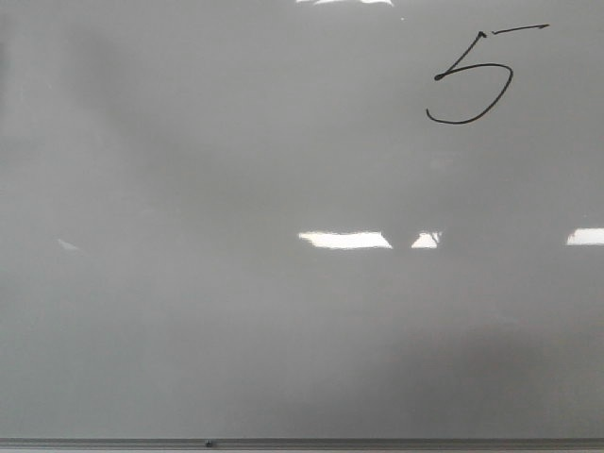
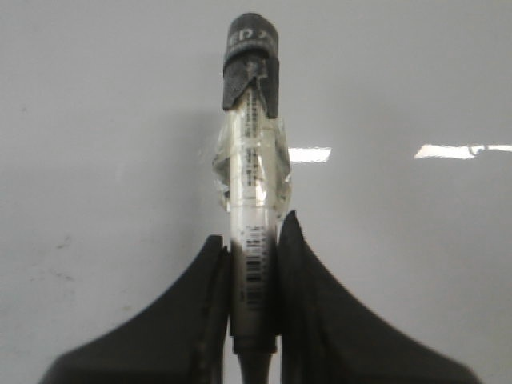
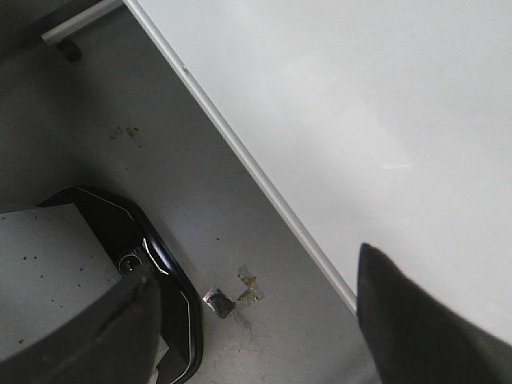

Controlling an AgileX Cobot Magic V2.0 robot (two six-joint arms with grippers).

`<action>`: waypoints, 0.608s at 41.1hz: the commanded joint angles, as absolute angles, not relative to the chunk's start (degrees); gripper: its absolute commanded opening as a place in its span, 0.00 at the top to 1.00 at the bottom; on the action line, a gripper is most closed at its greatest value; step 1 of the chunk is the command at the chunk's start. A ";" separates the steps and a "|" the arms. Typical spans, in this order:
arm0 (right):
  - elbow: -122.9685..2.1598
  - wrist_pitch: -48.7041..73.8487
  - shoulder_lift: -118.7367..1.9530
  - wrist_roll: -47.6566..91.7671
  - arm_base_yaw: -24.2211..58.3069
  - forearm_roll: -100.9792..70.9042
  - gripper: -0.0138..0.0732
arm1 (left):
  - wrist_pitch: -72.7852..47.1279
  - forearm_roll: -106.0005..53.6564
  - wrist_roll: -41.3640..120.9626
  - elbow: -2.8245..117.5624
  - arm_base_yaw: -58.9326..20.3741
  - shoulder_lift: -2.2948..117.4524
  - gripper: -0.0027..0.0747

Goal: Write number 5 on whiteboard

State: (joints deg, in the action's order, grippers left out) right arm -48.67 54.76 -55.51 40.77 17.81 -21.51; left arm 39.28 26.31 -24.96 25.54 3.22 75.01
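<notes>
The whiteboard [image 1: 236, 170] fills the front view, glossy pale grey with a thin grey frame edge along the near side. A black hand-drawn number 5 [image 1: 475, 85] stands at its far right, with a slightly detached top bar. Neither gripper shows in the front view. My left gripper [image 2: 254, 240] is shut on a clear-barrelled marker [image 2: 250, 184] with a black tip end, held over the whiteboard [image 2: 96, 144]. My right gripper [image 3: 256, 320] is open and empty, beside the whiteboard's frame edge [image 3: 264, 184], one finger over the board.
In the right wrist view a grey floor or table surface [image 3: 160, 160] lies beside the board. A black-edged device or base [image 3: 152, 264] sits under one finger. Bits of tape or debris [image 3: 220, 302] lie between the fingers. A metal bar [image 3: 76, 24] shows near the board's corner.
</notes>
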 commanded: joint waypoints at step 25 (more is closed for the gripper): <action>-50.71 52.93 -54.64 40.63 17.51 -23.04 0.22 | 59.56 17.40 -18.63 27.91 3.08 86.42 0.54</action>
